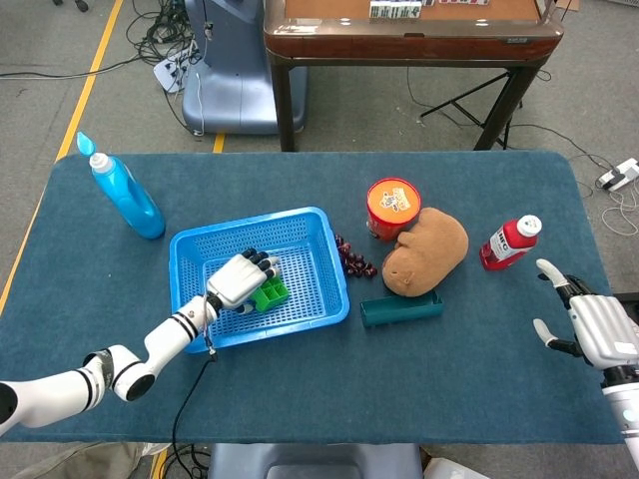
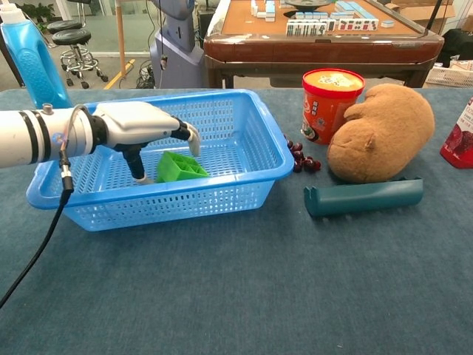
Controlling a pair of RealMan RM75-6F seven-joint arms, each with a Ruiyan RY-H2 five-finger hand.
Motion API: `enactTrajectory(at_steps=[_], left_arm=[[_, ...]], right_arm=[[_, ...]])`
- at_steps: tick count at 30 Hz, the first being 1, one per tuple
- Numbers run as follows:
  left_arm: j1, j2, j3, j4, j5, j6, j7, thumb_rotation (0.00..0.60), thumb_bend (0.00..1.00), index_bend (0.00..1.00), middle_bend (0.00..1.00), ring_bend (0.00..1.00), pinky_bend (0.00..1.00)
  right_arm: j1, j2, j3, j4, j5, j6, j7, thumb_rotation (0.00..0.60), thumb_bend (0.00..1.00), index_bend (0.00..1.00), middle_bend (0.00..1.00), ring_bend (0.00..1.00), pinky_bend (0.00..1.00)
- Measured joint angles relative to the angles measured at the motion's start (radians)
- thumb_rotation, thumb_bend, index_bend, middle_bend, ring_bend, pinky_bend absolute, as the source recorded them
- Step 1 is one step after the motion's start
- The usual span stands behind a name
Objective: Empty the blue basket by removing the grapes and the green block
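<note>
The blue basket point(image 1: 262, 220) point(image 2: 164, 194) stands left of centre on the table. Inside it lies the green block point(image 1: 272, 294) point(image 2: 181, 167), flat on the basket floor. My left hand point(image 1: 240, 280) point(image 2: 142, 126) reaches into the basket and straddles the block. Its thumb points down just left of the block and its fingers point(image 2: 191, 137) arch over the top, without clearly gripping. The dark grapes point(image 1: 354, 259) point(image 2: 301, 157) lie on the cloth outside the basket's right side. My right hand point(image 1: 595, 326) hovers at the table's right edge with fingers apart, holding nothing.
A red tub point(image 1: 392, 207) point(image 2: 330, 103), a brown plush animal point(image 1: 429, 249) point(image 2: 384, 133) and a teal bar point(image 1: 401, 309) point(image 2: 363, 196) sit right of the grapes. A red bottle point(image 1: 511, 241) stands far right, a blue bottle point(image 1: 125, 195) point(image 2: 29, 59) far left.
</note>
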Motion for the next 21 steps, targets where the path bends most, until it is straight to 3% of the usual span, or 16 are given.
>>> enactTrajectory(at_steps=[9,15,21], left_arm=[[-0.005,-0.015,0.003,0.014,-0.019,-0.005,0.013,0.600,0.35,0.46,0.26,0.21,0.15],[-0.007,-0.021,0.008,0.020,-0.022,-0.009,0.014,0.600,0.42,0.48,0.29,0.22,0.15],[-0.003,-0.024,0.008,0.021,-0.021,0.005,0.006,0.600,0.46,0.57,0.41,0.32,0.16]], right_arm=[[-0.001,-0.001,0.002,0.002,0.000,-0.002,0.007,0.600,0.32,0.08,0.23,0.21,0.47],[-0.001,-0.001,0.004,0.001,0.000,-0.003,0.008,0.600,0.32,0.08,0.23,0.21,0.47],[-0.003,-0.002,0.005,0.002,0.002,-0.002,0.010,0.600,0.32,0.08,0.23,0.21,0.47]])
